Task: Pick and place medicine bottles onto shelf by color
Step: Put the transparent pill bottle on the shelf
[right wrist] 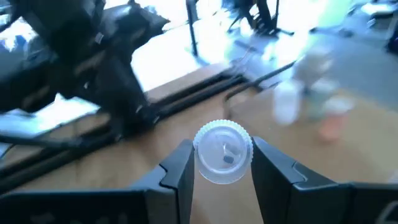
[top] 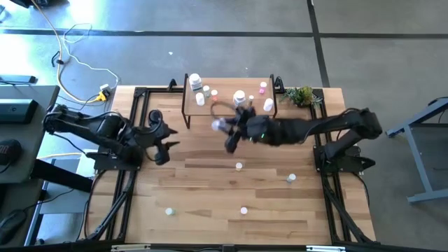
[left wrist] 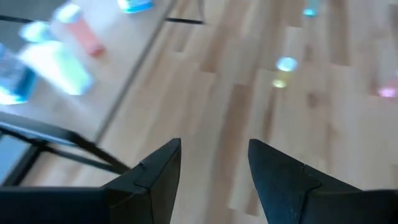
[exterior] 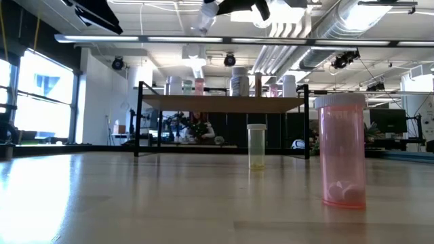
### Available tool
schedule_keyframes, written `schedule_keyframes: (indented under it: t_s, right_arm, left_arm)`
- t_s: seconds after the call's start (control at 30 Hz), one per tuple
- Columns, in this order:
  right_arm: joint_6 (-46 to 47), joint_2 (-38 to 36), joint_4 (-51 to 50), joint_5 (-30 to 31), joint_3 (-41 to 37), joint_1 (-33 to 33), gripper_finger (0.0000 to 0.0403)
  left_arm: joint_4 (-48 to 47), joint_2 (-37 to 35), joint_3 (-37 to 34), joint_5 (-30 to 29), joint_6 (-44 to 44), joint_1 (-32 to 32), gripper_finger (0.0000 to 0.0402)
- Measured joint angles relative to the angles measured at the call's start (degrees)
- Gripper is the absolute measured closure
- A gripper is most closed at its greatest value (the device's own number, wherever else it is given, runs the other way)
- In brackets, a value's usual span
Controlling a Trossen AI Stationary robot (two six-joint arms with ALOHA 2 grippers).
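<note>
We see the right gripper [right wrist: 221,163], fingers clamping a white-capped bottle [right wrist: 223,152], beside the shelf [top: 189,105]; loose bottles [top: 239,166] lie below. The left gripper's [left wrist: 214,163] fingers stand apart, empty.

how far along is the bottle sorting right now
Partly done. Several bottles already stand on the shelf. The right tool grips a white-capped bottle near the shelf. The left tool is open and empty. Four loose bottles remain on the table.
</note>
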Motion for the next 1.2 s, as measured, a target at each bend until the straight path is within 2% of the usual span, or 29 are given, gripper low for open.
schedule_keyframes:
  t_s: [0.27,0.47,0.7,1.0,1.2]
  right_arm:
    - [-10.8,-6.8,0.3,-1.6,0.0,-12.7,0.0292]
    - [-17.2,-9.8,-0.4,-7.6,0.0,-23.4,0.0292]
    - [-19.3,-10.1,-2.6,-16.7,0.0,-34.4,0.0292]
    - [-23.1,-8.7,-4.9,-26.4,0.0,-41.8,0.0292]
    - [-23.2,-6.9,-5.1,-31.6,0.1,-43.6,0.0292]
  left_arm:
    - [0.0,0.0,0.0,-2.4,2.9,8.1,0.0222]
    - [2.2,0.0,0.0,-5.3,3.0,14.9,0.0222]
    - [13.5,0.0,0.0,-4.7,7.3,22.7,0.0222]
    - [26.0,1.2,0.0,-1.5,12.0,30.9,0.0222]
    - [26.9,2.2,0.0,-1.5,11.5,34.7,0.0222]
